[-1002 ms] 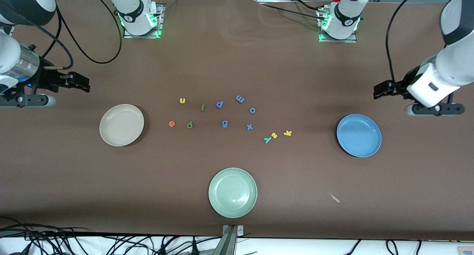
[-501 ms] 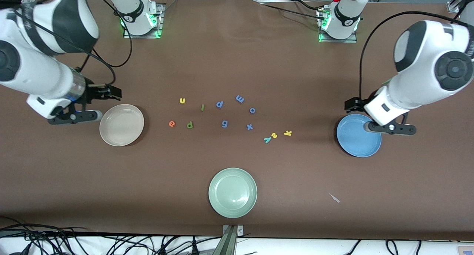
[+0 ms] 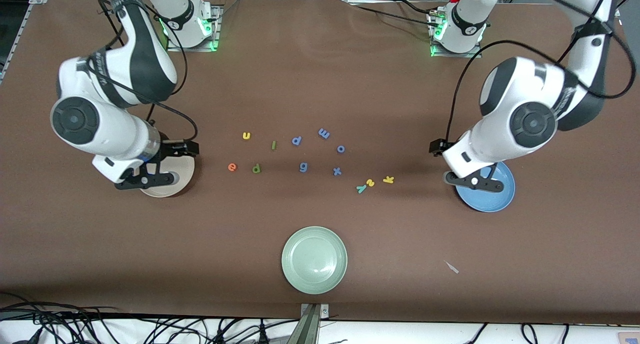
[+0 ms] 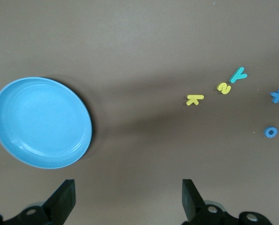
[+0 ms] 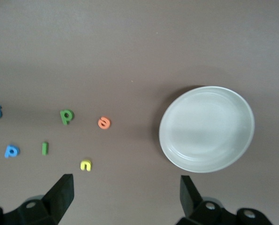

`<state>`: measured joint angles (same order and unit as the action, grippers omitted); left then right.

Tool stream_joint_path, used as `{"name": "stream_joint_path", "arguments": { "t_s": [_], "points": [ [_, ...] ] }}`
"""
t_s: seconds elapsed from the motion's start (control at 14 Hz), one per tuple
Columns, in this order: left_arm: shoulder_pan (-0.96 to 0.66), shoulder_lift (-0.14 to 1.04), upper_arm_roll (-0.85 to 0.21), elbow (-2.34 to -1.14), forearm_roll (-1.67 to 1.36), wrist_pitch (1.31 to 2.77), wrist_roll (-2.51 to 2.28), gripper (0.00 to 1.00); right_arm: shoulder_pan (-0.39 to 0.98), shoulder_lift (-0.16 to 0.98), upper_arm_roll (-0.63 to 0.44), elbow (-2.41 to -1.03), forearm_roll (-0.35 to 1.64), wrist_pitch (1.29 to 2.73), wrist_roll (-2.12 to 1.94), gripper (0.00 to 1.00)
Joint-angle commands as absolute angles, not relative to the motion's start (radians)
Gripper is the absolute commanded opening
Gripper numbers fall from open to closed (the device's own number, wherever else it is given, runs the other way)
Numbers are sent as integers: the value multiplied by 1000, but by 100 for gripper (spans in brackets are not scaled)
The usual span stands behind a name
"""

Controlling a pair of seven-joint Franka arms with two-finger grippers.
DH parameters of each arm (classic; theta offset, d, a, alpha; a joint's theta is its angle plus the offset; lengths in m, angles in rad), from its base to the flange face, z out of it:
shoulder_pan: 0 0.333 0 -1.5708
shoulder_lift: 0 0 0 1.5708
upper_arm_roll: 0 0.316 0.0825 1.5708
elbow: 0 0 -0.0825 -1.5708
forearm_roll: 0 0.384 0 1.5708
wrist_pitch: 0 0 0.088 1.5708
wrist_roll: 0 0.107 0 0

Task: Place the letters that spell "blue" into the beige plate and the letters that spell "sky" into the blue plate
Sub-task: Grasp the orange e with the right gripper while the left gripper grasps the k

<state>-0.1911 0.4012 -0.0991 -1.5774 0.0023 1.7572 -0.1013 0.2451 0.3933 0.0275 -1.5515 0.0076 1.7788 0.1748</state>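
Across the table's middle, the front view shows every letter lying loose: orange "e" [image 3: 232,167], green "b" [image 3: 256,168], light-green "l" [image 3: 273,145] and yellow "u" [image 3: 246,135] toward the right arm's end; yellow "k" [image 3: 388,179], yellow "z" [image 3: 370,183] and teal "y" [image 3: 361,188] toward the left arm's end. The right gripper [image 3: 189,148] hangs over the beige plate [image 3: 177,185]; the left gripper [image 3: 436,147] hangs beside the blue plate [image 3: 495,199]. Each arm is stationed by its own word and plate, probably to keep transfers short.

The left wrist view shows the left gripper's fingers [image 4: 64,201] spread, holding nothing.

The right wrist view shows the right gripper's fingers [image 5: 62,193] likewise released and empty.
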Motion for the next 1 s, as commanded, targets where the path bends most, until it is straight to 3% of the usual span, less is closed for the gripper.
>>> {"name": "stream_joint_path", "arguments": {
  "t_s": [0.0, 0.43, 0.72, 0.93],
  "points": [
    [-196, 457, -95, -1552, 25, 1816, -92, 100, 268, 388, 25, -1658, 23, 1918, 264, 100],
    [-227, 558, -94, -1559, -84, 2017, -107, 100, 276, 367, 58, -1899, 20, 2213, 363, 100],
    [-276, 630, -91, -1560, -84, 2114, -112, 100, 278, 373, 80, -2081, 20, 2489, 408, 100],
    [-307, 681, -87, -1603, -86, 2238, -124, 100, 288, 426, 80, -2106, 20, 2563, 414, 100]
  ]
}}
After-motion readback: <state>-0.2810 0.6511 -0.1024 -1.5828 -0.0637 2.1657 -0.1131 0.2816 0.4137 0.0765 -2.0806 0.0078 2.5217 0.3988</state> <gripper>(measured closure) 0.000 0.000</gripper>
